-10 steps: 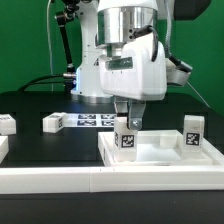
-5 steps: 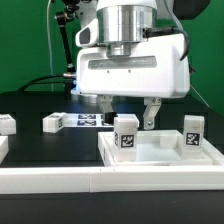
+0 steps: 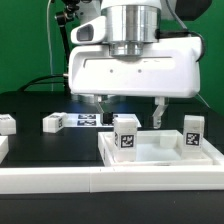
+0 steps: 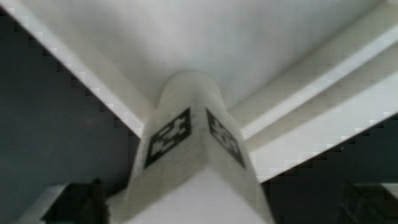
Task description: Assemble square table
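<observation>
Gripper spread wide, empty, above upright leg on tabletop; likely light, rigid, slick plastic; grasp flat sides.

top: white, plain, with a raised rim
leg on top, nearer the exterior view's left: white, marked with a black-and-white square tag; in the wrist view two such tags are seen on adjoining faces
leg on top, nearer the exterior view's right: white, black-and-white tag on its face
loose legs: white, dark tag marks
rail: white, plain
marker board: white, printed with black tags
table: black
gripper: white body, light grey fingers
backdrop: green
</observation>
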`<action>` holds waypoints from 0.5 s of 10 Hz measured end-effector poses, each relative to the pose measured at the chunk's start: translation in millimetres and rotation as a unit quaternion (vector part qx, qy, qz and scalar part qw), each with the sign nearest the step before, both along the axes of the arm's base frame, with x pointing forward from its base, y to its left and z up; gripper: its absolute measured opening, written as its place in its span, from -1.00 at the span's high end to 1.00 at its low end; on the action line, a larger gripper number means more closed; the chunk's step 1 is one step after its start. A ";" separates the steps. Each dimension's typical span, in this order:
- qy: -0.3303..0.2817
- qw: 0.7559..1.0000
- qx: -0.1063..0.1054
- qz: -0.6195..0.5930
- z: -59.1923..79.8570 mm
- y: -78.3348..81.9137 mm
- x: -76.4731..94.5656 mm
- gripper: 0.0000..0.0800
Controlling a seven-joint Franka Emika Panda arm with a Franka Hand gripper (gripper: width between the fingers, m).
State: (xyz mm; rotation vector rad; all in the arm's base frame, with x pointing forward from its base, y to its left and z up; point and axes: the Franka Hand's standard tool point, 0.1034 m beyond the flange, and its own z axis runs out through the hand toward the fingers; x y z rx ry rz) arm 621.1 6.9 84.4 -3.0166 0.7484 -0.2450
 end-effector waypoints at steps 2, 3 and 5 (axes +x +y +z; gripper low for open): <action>0.002 0.996 -0.018 0.089 0.1 -0.1 0.4 -0.62; 0.003 0.990 -0.026 0.137 -0.4 -2.8 0.1 -0.62; 0.006 0.978 -0.040 0.205 -1.1 -5.0 -0.7 -0.62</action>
